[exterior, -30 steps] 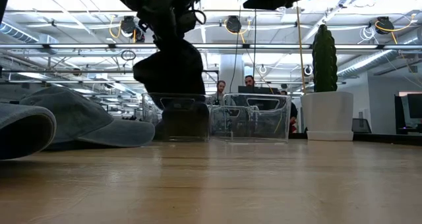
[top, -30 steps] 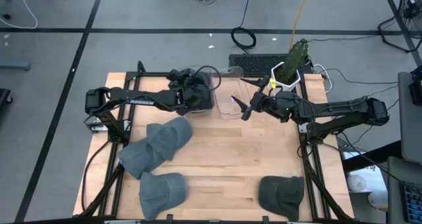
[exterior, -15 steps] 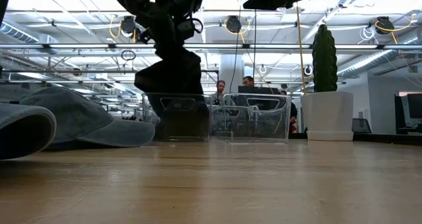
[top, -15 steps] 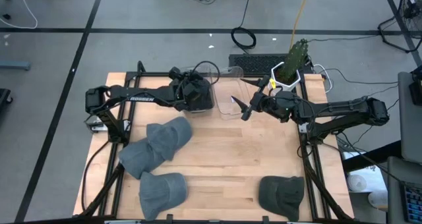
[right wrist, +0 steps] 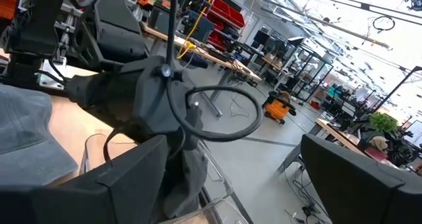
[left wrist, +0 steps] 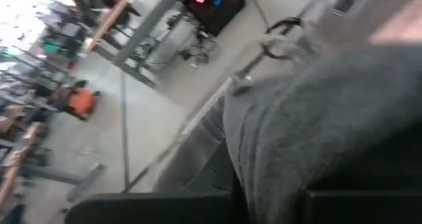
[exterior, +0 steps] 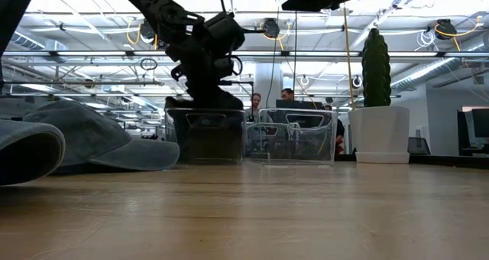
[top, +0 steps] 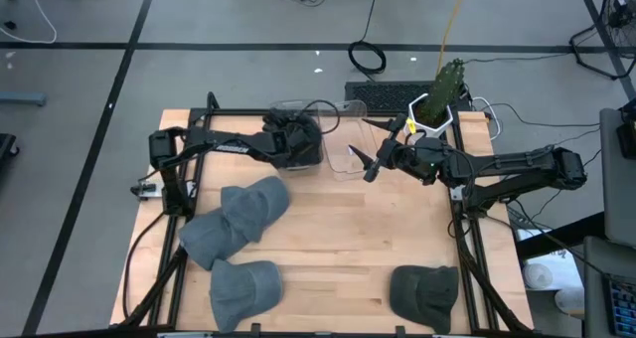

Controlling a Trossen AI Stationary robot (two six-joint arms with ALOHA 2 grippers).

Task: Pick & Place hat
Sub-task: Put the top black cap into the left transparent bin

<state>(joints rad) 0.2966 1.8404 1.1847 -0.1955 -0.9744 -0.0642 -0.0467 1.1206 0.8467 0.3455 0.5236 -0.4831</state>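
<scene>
A dark grey hat [top: 300,144] sits bunched inside the left of two clear bins [exterior: 205,136] at the table's far edge. My left gripper [top: 286,137] reaches down into that bin and is shut on the hat. In the left wrist view the grey cloth [left wrist: 297,112] fills the space ahead of the fingers. My right gripper [top: 364,161] hovers open over the right clear bin [top: 343,164] and touches nothing. Three more hats lie on the table: two grey ones [top: 243,211] [top: 243,288] and a dark grey one [top: 422,293]. My left gripper pinches a bunched fold of the hat's cloth [left wrist: 267,178] between its two fingers, coming from above and pointing down into the bin. Which part of the hat this is does not show. The hat rests inside the left bin, below the gripper [exterior: 205,69].
A potted cactus [top: 442,89] stands at the far right corner, to the right of the right bin. Black frame rails [top: 467,249] run along the table's left and right sides. Bare wood [top: 348,239] lies in the middle, between the hats. People sit in the room beyond [exterior: 286,95].
My left gripper has gone down toward the left bin. The dark hat, which hung above the bin a second ago, has sunk into it and now sits bunched inside. My right arm has kept still.
</scene>
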